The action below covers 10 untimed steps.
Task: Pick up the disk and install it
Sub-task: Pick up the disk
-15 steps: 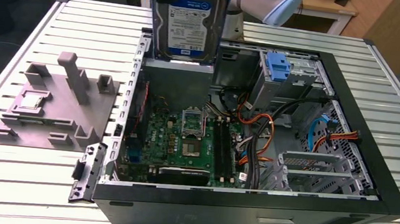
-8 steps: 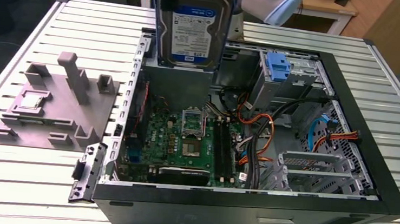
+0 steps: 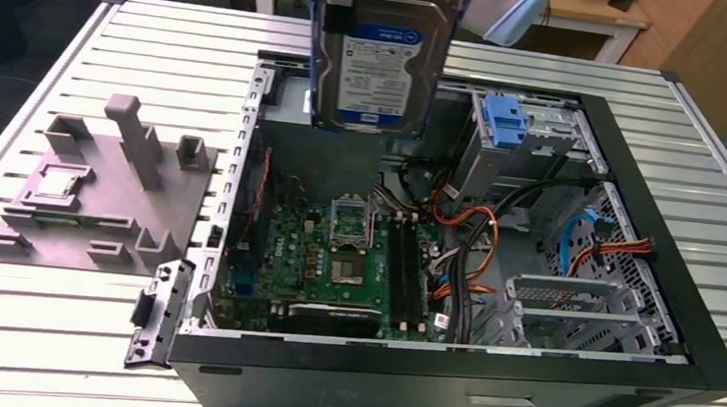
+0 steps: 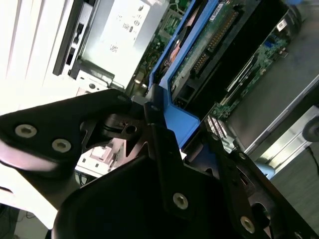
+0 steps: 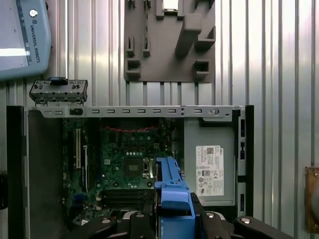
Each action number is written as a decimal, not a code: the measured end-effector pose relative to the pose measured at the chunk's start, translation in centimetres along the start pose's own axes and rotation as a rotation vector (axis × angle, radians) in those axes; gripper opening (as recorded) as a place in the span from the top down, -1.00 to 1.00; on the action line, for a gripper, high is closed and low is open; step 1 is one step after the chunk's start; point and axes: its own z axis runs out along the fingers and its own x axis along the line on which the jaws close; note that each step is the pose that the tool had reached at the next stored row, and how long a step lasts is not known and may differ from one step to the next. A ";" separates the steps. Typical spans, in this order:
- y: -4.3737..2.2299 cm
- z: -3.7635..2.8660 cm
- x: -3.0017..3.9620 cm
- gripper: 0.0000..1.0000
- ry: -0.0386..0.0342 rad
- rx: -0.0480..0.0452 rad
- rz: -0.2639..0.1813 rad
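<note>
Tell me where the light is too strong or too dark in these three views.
In the second wrist view the table is washed out to white, while the fingers holding the disk look nearly black; in the first wrist view bright streaks glare along the table slats; in the exterior view the light is even, with only mild shine on the table.

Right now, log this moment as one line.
gripper: shut on disk | disk pose: upright, held above open computer case | install: not yet done
</note>
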 end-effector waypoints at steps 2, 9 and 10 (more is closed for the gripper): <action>-0.86 0.05 -0.01 0.26 0.0000 -0.0002 0.000; -2.34 0.12 -0.03 0.26 0.0001 -0.0016 0.000; -2.38 0.12 -0.04 0.26 0.0001 -0.0016 0.000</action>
